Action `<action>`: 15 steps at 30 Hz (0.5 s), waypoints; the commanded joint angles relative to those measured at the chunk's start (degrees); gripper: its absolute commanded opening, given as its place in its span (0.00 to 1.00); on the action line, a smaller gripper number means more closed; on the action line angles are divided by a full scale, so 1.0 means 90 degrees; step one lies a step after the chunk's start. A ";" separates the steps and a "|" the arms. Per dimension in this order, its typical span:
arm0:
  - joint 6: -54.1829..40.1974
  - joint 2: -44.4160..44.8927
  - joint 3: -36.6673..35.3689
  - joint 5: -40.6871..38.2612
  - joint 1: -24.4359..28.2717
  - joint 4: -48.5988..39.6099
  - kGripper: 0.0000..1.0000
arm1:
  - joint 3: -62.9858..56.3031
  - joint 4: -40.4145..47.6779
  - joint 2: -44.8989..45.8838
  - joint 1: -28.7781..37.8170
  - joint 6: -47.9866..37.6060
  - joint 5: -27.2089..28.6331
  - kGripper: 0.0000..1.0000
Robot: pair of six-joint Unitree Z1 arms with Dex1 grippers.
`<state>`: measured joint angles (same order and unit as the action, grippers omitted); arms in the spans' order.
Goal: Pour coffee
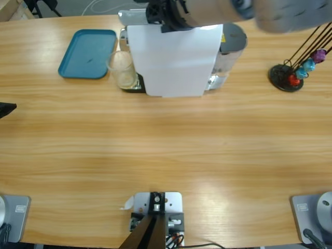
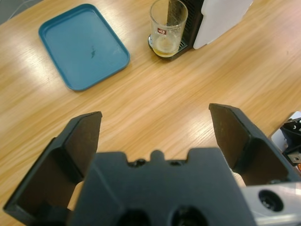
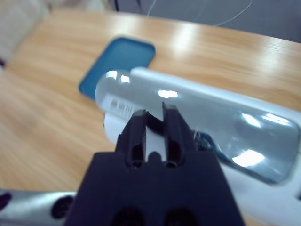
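Under the coffee machine (image 1: 174,59) a glass cup (image 2: 168,27) — left hand (image 2: 155,136) wide open, empty; right hand (image 3: 154,129) nearly closed

The left gripper (image 2: 155,136) is up above the table and looks down at it. Its 2 black jaws are spread wide apart, with nothing between them. In the high view only a dark tip of the left gripper shows, at the left edge.

The right arm (image 1: 244,13) comes in at the top, as a big silver blur close under the camera. The right gripper (image 3: 154,123) points at a slant. Its 2 jaws sit close together with just a thin gap.
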<state>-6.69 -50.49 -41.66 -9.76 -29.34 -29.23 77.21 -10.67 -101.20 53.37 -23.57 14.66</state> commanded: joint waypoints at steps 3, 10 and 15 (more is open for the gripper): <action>0.0083 0.0071 0.0090 0.0254 -0.0031 0.0097 1.00 | 0.1548 -0.2562 0.0951 -0.1984 0.0484 -0.1623 0.86; 0.0169 0.0116 0.0155 0.0264 -0.0031 0.0132 1.00 | 0.2669 -0.3467 0.0893 -0.2736 0.0372 -0.2382 0.00; 0.0206 0.0159 0.0127 0.0254 -0.0031 0.0132 1.00 | 0.4137 -0.5359 0.0162 -0.2742 0.0107 -0.2525 0.00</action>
<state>-6.04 -50.34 -41.66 -8.21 -29.41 -28.63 101.90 -42.74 -92.98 29.58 -19.83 -7.29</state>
